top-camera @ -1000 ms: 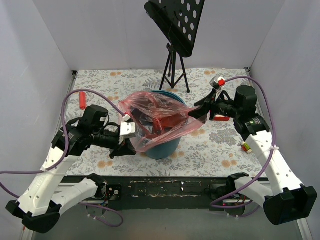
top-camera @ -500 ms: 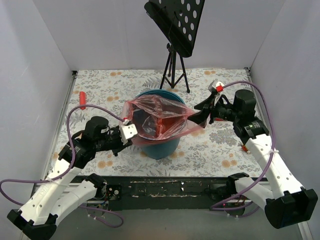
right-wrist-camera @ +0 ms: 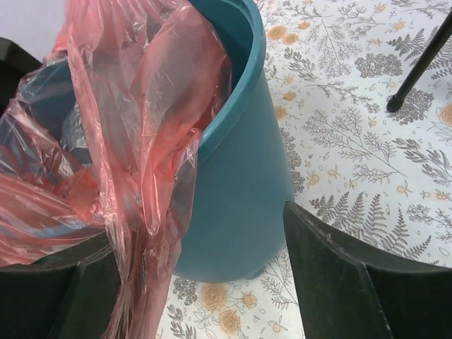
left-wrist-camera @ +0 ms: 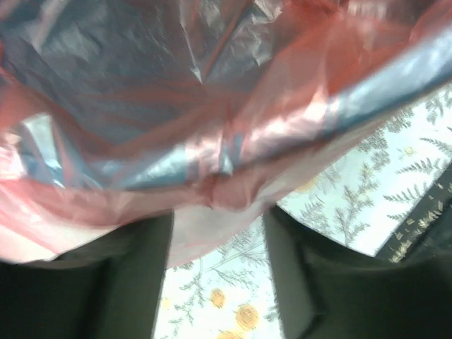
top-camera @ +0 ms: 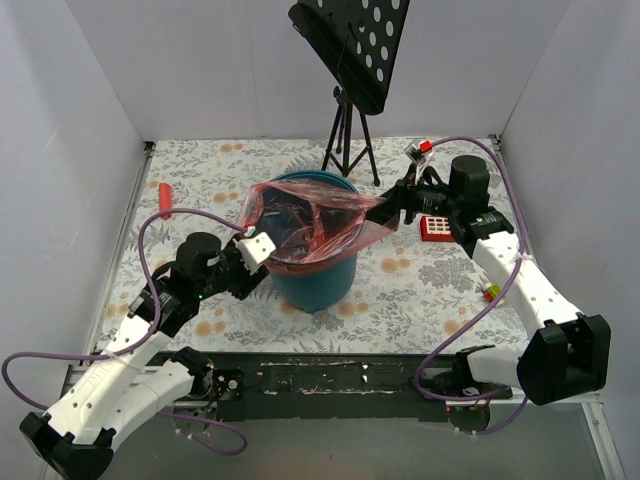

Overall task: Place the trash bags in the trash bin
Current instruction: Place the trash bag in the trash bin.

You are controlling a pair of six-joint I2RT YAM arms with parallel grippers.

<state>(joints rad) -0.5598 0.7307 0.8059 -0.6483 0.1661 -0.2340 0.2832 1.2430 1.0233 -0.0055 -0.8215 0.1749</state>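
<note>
**Top view:** the crinkly, translucent red trash bag [top-camera: 300, 225] is spread over the mouth of the round teal trash bin [top-camera: 318, 285] and hides most of its rolled rim. The left gripper [top-camera: 258, 250] is at the bag's lower-left edge and the right gripper [top-camera: 392, 208] is at its right corner.

**Left wrist:** blurred glossy film fills the upper frame. The dark fingers [left-wrist-camera: 106, 289] stand parted, with floral cloth [left-wrist-camera: 367, 183] showing between them and nothing pinched.

**Right wrist:** the jaws gape wide. Film drapes past the left-hand finger [right-wrist-camera: 63, 296], and the smooth tapered bin wall shows between them.
</note>
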